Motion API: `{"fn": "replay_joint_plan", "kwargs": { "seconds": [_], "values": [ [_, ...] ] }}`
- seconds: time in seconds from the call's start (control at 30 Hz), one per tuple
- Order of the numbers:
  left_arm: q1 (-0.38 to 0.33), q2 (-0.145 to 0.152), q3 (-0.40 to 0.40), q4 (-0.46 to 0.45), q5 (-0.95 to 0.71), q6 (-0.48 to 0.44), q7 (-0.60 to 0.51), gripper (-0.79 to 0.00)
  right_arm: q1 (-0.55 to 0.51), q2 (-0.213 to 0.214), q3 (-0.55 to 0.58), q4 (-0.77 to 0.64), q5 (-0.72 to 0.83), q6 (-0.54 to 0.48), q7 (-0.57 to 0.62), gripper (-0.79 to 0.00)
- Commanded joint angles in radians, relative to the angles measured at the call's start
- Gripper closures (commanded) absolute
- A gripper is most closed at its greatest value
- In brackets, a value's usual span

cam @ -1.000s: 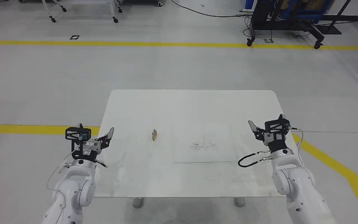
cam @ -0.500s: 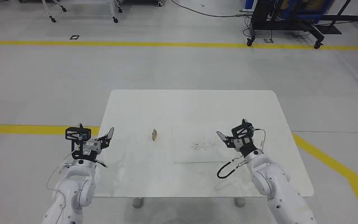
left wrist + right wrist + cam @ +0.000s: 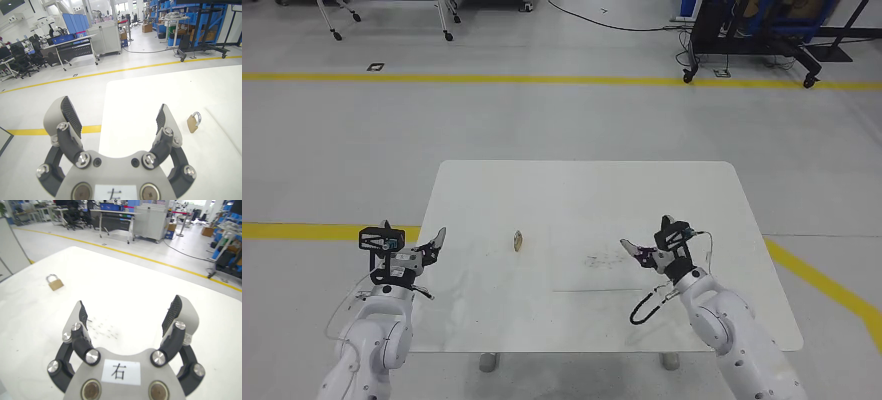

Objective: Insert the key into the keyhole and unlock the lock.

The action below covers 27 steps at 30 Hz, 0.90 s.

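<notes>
A brass padlock (image 3: 518,240) with a silver shackle lies on the white table (image 3: 582,190), left of centre. It also shows in the left wrist view as the padlock (image 3: 193,123) and in the right wrist view as the padlock (image 3: 54,284). My left gripper (image 3: 412,234) hangs open at the table's left edge, apart from the lock, with nothing between its fingers (image 3: 71,113). My right gripper (image 3: 647,236) is open over the table right of centre, above scuff marks (image 3: 105,330). A thin grey sliver (image 3: 89,319) lies by one pad; I cannot tell whether it is the key.
A seam line (image 3: 607,291) crosses the table's near half. Around the table is bare floor with yellow lines (image 3: 302,231). A black wheeled stand (image 3: 752,45) is far behind.
My right arm has swung from the table's right edge inward to the scuffed patch, moving less in the last half second. The left arm and the padlock have stayed put.
</notes>
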Motion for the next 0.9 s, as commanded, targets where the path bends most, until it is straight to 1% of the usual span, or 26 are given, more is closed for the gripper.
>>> {"fn": "replay_joint_plan", "kwargs": {
  "seconds": [0.0,0.1,0.2,0.27,0.3,0.33,0.37,0.4,0.47,0.5,0.53,0.57,0.6,0.63,0.67,0.7,0.77,0.87],
  "values": [
    [0.0,0.0,0.0,0.0,0.0,0.0,0.0,-0.785,0.04,0.001,-0.041,0.048,-0.132,-0.116,-0.053,-0.785],
    [0.0,0.0,0.0,0.0,0.0,0.0,0.0,-0.785,0.101,0.002,-0.098,0.101,-0.265,-0.194,-0.095,-0.785],
    [0.0,0.0,0.0,0.0,0.0,0.0,0.0,-0.785,0.146,0.003,-0.154,0.136,-0.423,-0.207,-0.118,-0.785],
    [0.0,0.0,0.0,0.0,0.0,0.0,0.0,-0.785,0.175,0.002,-0.184,0.165,-0.48,-0.212,-0.127,-0.782],
    [0.0,0.0,0.0,0.0,0.0,0.0,0.0,-0.785,0.19,0.0,-0.193,0.185,-0.482,-0.212,-0.131,-0.717],
    [0.0,0.0,0.0,0.0,0.0,0.0,0.0,-0.785,0.206,-0.002,-0.201,0.206,-0.482,-0.214,-0.126,-0.576],
    [0.0,0.0,0.0,0.0,0.0,0.0,0.0,-0.785,0.224,-0.005,-0.213,0.222,-0.484,-0.226,-0.123,-0.489],
    [0.0,0.0,0.0,0.0,0.0,0.0,0.0,-0.785,0.241,-0.006,-0.224,0.239,-0.486,-0.241,-0.124,-0.465],
    [0.0,0.0,0.0,0.0,0.0,0.0,0.0,-0.785,0.276,-0.009,-0.248,0.274,-0.503,-0.275,-0.113,-0.459],
    [0.0,0.0,0.0,0.0,0.0,0.0,0.0,-0.785,0.293,-0.012,-0.258,0.292,-0.51,-0.282,-0.104,-0.48],
    [0.0,0.0,0.0,0.0,0.0,0.0,0.0,-0.785,0.307,-0.014,-0.267,0.311,-0.506,-0.285,-0.095,-0.554],
    [0.0,0.0,0.0,0.0,0.0,0.0,0.0,-0.785,0.32,-0.018,-0.276,0.329,-0.494,-0.289,-0.086,-0.61],
    [0.0,0.0,0.0,0.0,0.0,0.0,0.0,-0.785,0.333,-0.021,-0.283,0.344,-0.481,-0.294,-0.078,-0.588],
    [0.0,0.0,0.0,0.0,0.0,0.0,0.0,-0.785,0.345,-0.024,-0.291,0.357,-0.476,-0.301,-0.067,-0.539],
    [0.0,0.0,0.0,0.0,0.0,0.0,0.0,-0.785,0.358,-0.026,-0.298,0.368,-0.475,-0.303,-0.056,-0.536],
    [0.0,0.0,0.0,0.0,0.0,0.0,0.0,-0.785,0.367,-0.028,-0.304,0.378,-0.469,-0.305,-0.05,-0.499],
    [0.0,0.0,0.0,0.0,0.0,0.0,0.0,-0.785,0.383,-0.031,-0.311,0.396,-0.463,-0.311,-0.046,-0.385],
    [0.0,0.0,0.0,0.0,0.0,0.0,0.0,-0.785,0.397,-0.031,-0.316,0.415,-0.463,-0.321,-0.037,-0.292]
  ]
}}
